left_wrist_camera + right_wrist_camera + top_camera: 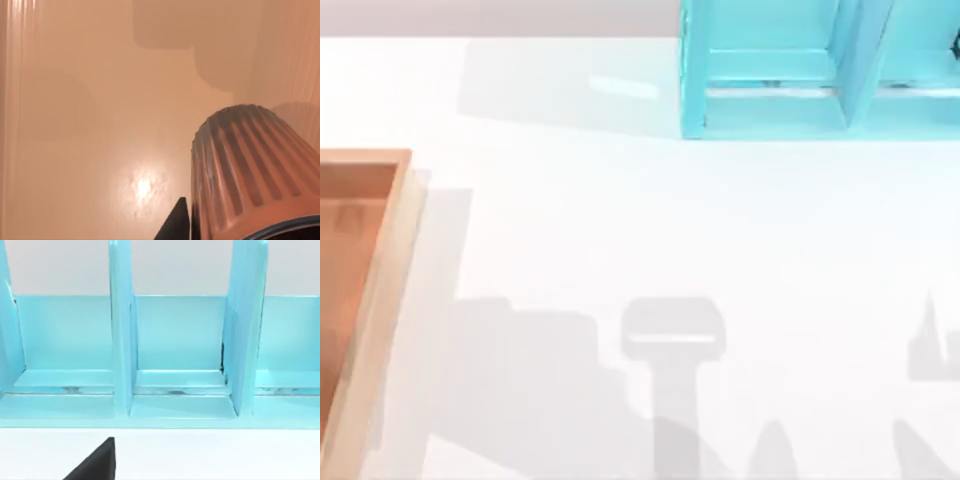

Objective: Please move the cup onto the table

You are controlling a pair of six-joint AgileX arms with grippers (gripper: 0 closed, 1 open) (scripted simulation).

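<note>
The cup (250, 170), a copper-brown ribbed tumbler, looms close in the left wrist view over the orange-brown tray floor (100, 100). My left gripper (240, 230) is shut on it, with one dark finger (175, 225) pressed against its side and the other finger hidden behind the cup. The white table (670, 230) spreads wide in the top view, with grey arm shadows along its near edge. A dark part of my right gripper (95, 462) hangs over the table (200, 455), facing the shelf.
An orange-brown wooden tray (380, 300) sits at the table's left edge. A cyan shelf unit (780, 90) with upright dividers (120, 330) stands at the back right.
</note>
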